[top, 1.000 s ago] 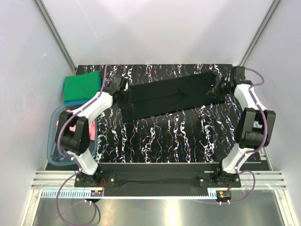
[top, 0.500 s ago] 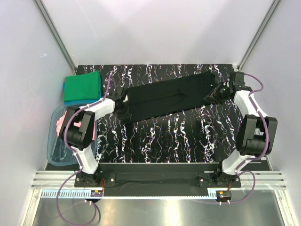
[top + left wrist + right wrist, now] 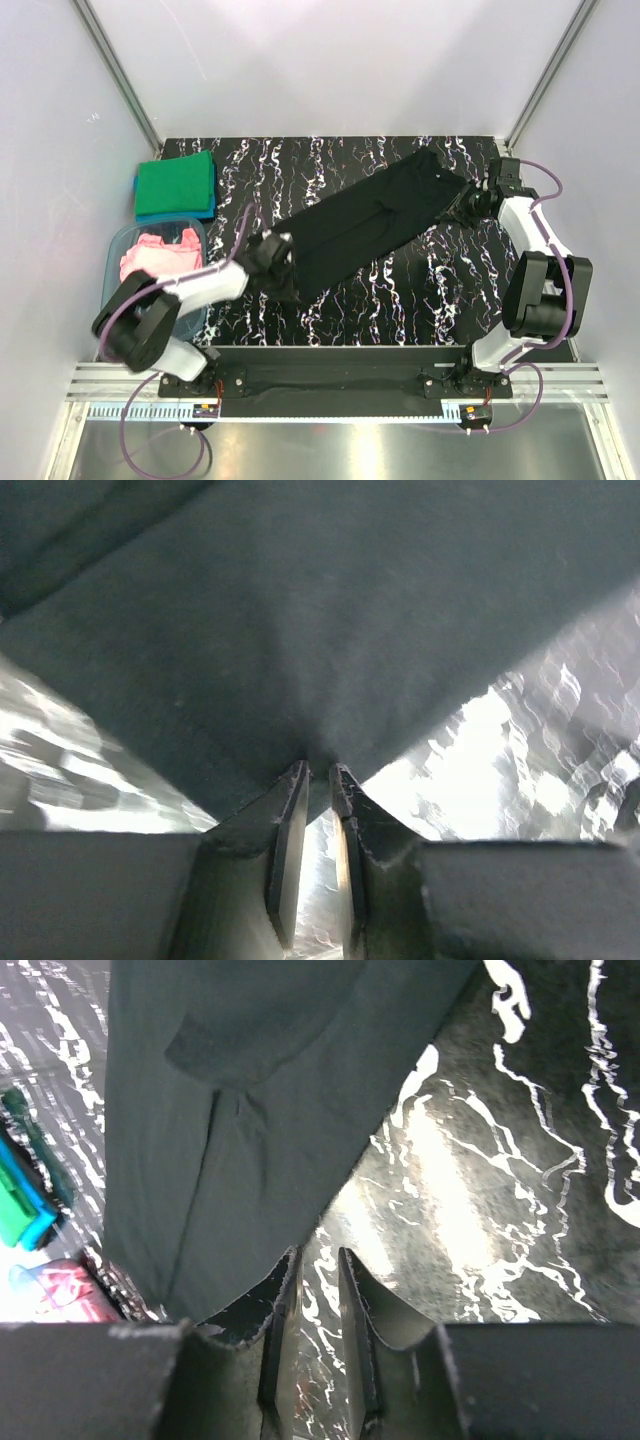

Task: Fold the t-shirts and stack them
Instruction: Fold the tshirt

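Marbled surface [image 3: 420, 300]: black t-shirt [image 3: 370, 220] lies diagonally, long axis near-left to far-right. Left tool [image 3: 285, 272] pinches its near end; right tool [image 3: 462, 207] at far end, grip unclear.

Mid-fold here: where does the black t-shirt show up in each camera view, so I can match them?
Top external: the black t-shirt lies stretched diagonally across the middle of the table.
Left wrist: it fills the upper frame, its edge pinched in the left gripper.
Right wrist: upper left, tapering toward bottom centre.
Shared landmark: the black white-veined tabletop.
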Robot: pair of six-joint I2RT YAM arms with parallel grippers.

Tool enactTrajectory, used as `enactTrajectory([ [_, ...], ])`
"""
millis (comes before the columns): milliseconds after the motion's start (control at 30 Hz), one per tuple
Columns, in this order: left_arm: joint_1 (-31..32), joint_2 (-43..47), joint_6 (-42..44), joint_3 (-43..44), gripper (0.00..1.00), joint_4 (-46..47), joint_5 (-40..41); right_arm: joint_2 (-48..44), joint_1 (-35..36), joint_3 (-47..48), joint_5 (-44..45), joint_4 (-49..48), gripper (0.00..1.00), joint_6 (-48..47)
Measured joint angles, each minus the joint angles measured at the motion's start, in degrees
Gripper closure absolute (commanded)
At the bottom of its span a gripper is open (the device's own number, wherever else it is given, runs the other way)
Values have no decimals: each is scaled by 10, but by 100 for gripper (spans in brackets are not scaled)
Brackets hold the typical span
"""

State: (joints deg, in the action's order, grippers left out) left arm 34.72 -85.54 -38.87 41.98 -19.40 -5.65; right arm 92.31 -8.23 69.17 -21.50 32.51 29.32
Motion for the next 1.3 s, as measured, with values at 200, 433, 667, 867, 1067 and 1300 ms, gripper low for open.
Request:
enactTrajectory([
  [200,122,111,-121,-97,67,21,-11,5,0,0,19,7,71,-5],
  [433,120,136,-102,58,61,-98,8,49,0,0,31,-6,70,-3],
  [667,-4,49,3,226,61,-111,37,124,0,17,40,-52,70,1],
  [867,-119,-80,59,245,64,-123,32,200,-20,69,9,-101,88,26],
  [1067,-196,-128,71,245,65,-118,8,270,-85,88,-119,-184,100,52],
  [1300,-197,-148,74,225,66,-94,-1,294,-92,90,-236,-241,99,80],
])
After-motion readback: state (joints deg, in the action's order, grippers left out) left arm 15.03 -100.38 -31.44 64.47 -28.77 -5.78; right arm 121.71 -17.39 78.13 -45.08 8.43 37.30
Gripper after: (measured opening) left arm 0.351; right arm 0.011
